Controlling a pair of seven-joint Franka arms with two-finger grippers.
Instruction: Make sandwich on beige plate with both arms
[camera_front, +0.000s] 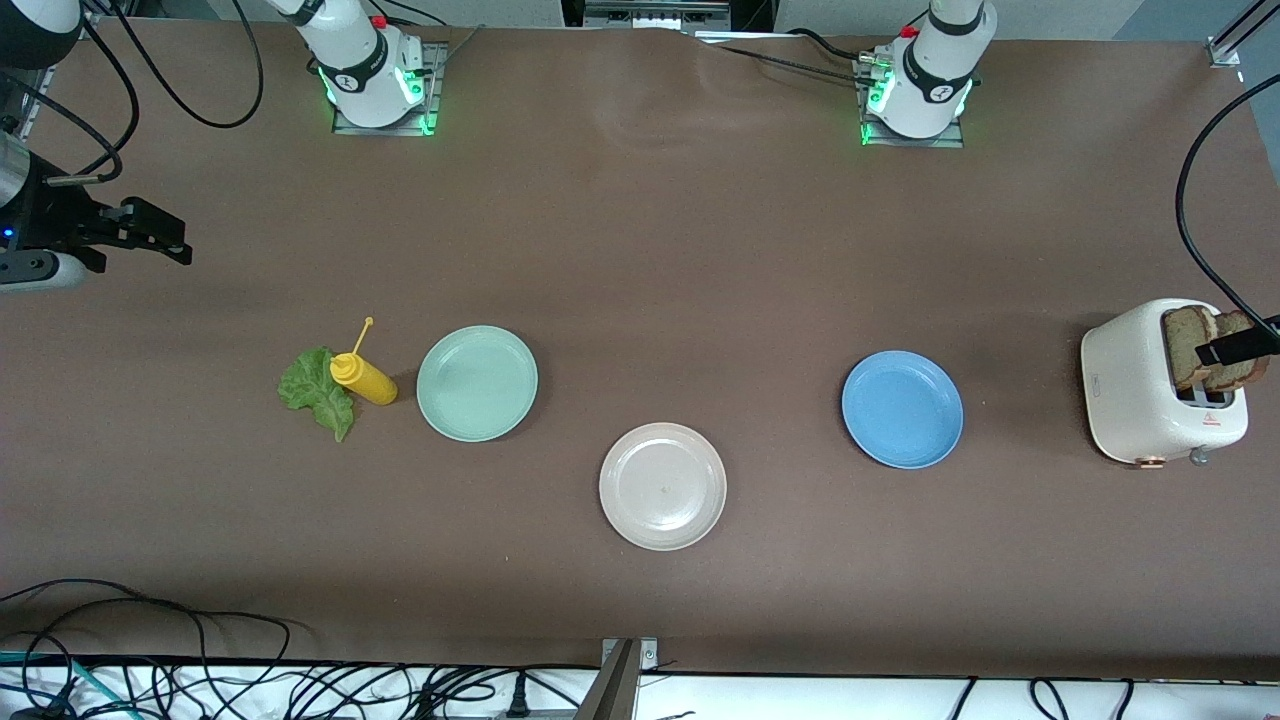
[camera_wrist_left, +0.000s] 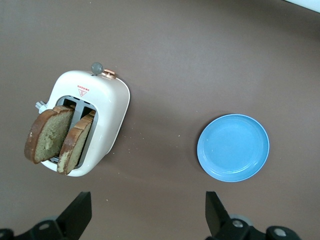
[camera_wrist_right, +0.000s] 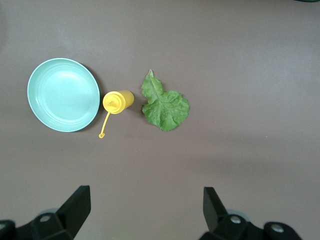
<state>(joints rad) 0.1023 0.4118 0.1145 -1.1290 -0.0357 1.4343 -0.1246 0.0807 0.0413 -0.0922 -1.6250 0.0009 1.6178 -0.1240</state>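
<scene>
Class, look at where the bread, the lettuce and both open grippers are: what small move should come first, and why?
Probably lower the open left gripper toward a bread slice standing in the toaster: the beige plate is bare, and bread goes on first.

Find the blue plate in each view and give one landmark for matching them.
Front view: blue plate between the beige plate and the toaster.
Left wrist view: blue plate beside the toaster.
Right wrist view: not in it.
Shared landmark: the toaster.
</scene>
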